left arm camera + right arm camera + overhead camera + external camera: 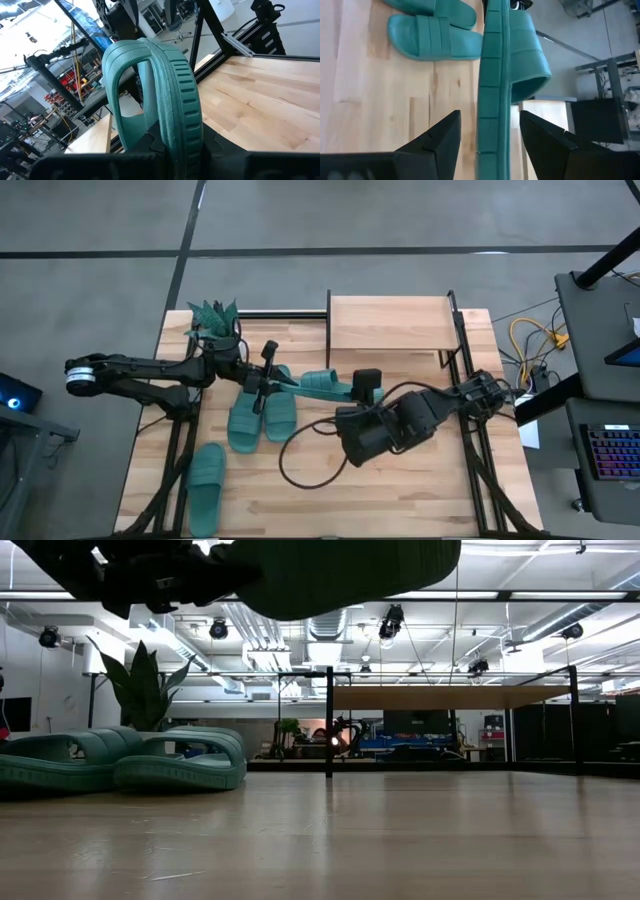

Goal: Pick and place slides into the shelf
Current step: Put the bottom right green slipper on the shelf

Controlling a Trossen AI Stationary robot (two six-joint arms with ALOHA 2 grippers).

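Mid-air handover of a slide, centre of the overhead frame

The left gripper is clamped on one teal slide, holding it on edge above the table — likely so the right gripper can take it. That gripper's fingers stand apart either side of the sole, not yet closed. Two slides lie centre-left, another lower left. The shelf at upper centre is bare — open room between it and the arms.

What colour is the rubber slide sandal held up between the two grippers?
Teal green, the ribbed rubber slide sandal shows it best in the left wrist view.
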